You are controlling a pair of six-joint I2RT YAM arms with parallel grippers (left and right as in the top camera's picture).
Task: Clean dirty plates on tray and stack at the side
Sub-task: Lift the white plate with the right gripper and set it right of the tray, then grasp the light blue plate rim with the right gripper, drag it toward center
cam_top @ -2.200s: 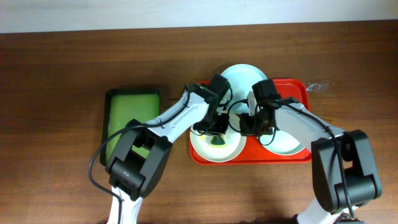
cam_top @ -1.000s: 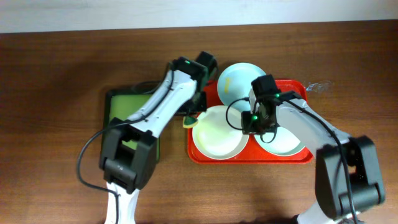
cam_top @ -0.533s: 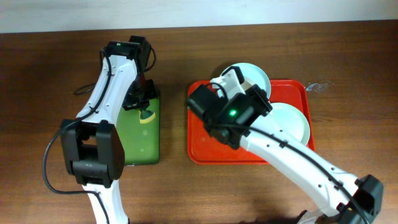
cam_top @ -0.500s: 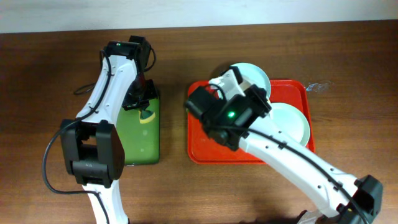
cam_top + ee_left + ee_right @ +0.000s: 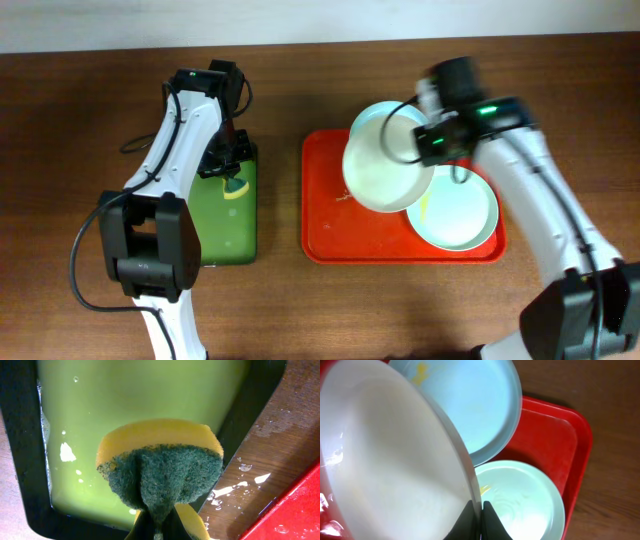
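Observation:
My right gripper [image 5: 432, 150] is shut on the rim of a white plate [image 5: 382, 170] and holds it tilted above the red tray [image 5: 325, 215]; in the right wrist view the plate [image 5: 390, 460] fills the left and the fingers [image 5: 487, 522] pinch its edge. A pale blue plate with a yellow smear [image 5: 465, 400] lies at the tray's far edge. A third plate with faint yellow marks [image 5: 460, 215] lies on the tray's right. My left gripper [image 5: 228, 170] is shut on a yellow and green sponge [image 5: 160, 470] over the green tray [image 5: 225, 225].
The green tray [image 5: 150, 390] has a dark rim and a wet green bottom. Water drops [image 5: 240, 485] lie on the brown table between the two trays. A clear wrapper [image 5: 512, 140] lies off the red tray's far right corner.
My right arm has swung from the tray's left to its right and lifted the white plate up over the tray. My left gripper stays over the green tray with the sponge.

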